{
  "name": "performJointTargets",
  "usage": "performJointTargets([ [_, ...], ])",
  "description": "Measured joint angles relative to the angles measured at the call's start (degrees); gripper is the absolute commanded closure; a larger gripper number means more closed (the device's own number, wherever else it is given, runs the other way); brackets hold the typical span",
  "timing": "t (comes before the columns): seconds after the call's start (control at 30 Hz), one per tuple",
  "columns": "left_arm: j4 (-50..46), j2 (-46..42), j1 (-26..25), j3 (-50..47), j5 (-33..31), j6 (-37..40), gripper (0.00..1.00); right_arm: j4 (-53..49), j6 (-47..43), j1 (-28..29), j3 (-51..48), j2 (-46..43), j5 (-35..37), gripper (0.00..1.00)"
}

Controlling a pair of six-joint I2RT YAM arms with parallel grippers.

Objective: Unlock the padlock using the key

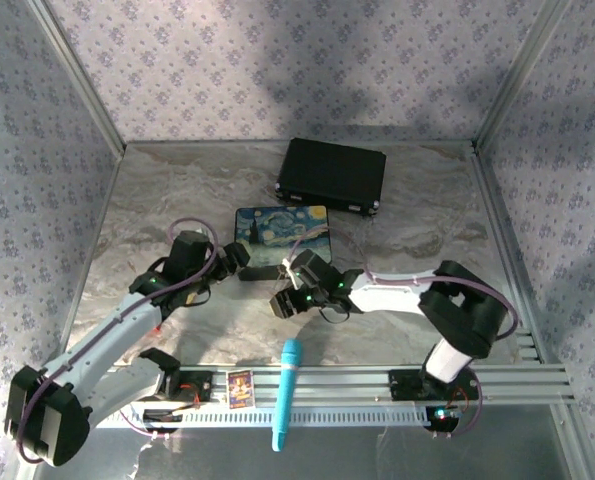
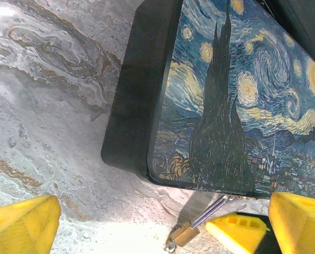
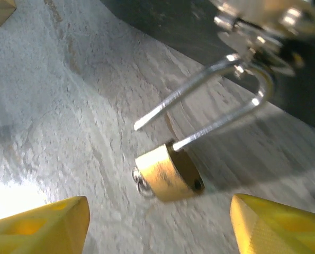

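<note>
The brass padlock (image 3: pixel 168 173) lies on the marble table just in front of the painted box (image 2: pixel 242 106). Its silver shackle (image 3: pixel 221 100) stands sprung open, one leg free of the body, the bend still hooked through the box's clasp (image 3: pixel 258 24). A small silvery key head (image 3: pixel 140 182) pokes out of the body's lower end. My right gripper (image 3: pixel 160 203) hovers open, a yellow finger on either side of the lock, touching nothing. The left gripper (image 2: pixel 164 211) is open too, close to the padlock (image 2: pixel 186 233), facing the box's front corner.
A black case (image 1: pixel 332 175) sits behind the painted box (image 1: pixel 282 228). A blue marker (image 1: pixel 287 395) lies across the front rail, with a small card (image 1: pixel 239 388) beside it. A tan block (image 3: pixel 1 10) rests on the table left of the lock. Both grippers crowd the box's front edge.
</note>
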Motion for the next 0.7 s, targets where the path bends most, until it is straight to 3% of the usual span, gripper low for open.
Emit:
performJointTargets([
  [0.3,0.8,0.7,0.0,0.0,0.3,-0.4,0.0,2.0,0.9,0.5,1.3,3.7,2.5,0.41],
  [0.7,0.9,1.7,0.0,0.0,-0.3,-0.3,0.0,7.2,2.9,0.2,-1.2,4.1,3.8,0.68],
])
